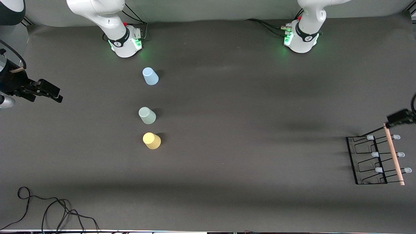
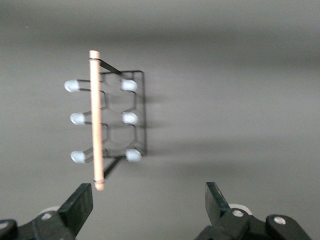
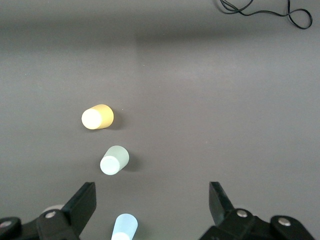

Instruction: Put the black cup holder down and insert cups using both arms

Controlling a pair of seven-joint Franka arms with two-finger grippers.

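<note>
The rack (image 1: pixel 370 161) stands on the table (image 1: pixel 243 113) at the left arm's end, nearer the front camera than that arm's base, with its wooden rod (image 1: pixel 394 154) along the top and six pale-tipped prongs, three to each side of the rod. The left gripper (image 1: pixel 400 117) hangs over the rod's end that lies toward the bases; its fingers (image 2: pixel 80 205) are spread wide and hold nothing, and in the left wrist view the rod's tip sits just beside one of them without clear contact. The three cups stand upside down in a line toward the right arm's end of the table, each apart from the next: the blue cup (image 1: pixel 150 76) closest to the right arm's base, the green cup (image 1: pixel 147 115) nearer the camera, and the yellow cup (image 1: pixel 151 140) nearest of the three, just beside the green one. The right gripper (image 1: pixel 48 91) hangs over the table's edge at that arm's end, well apart from the cups, fingers (image 3: pixel 82 205) wide apart and empty. A loose black cable (image 1: pixel 48 208) lies on the table near the front edge, at the right arm's end.
</note>
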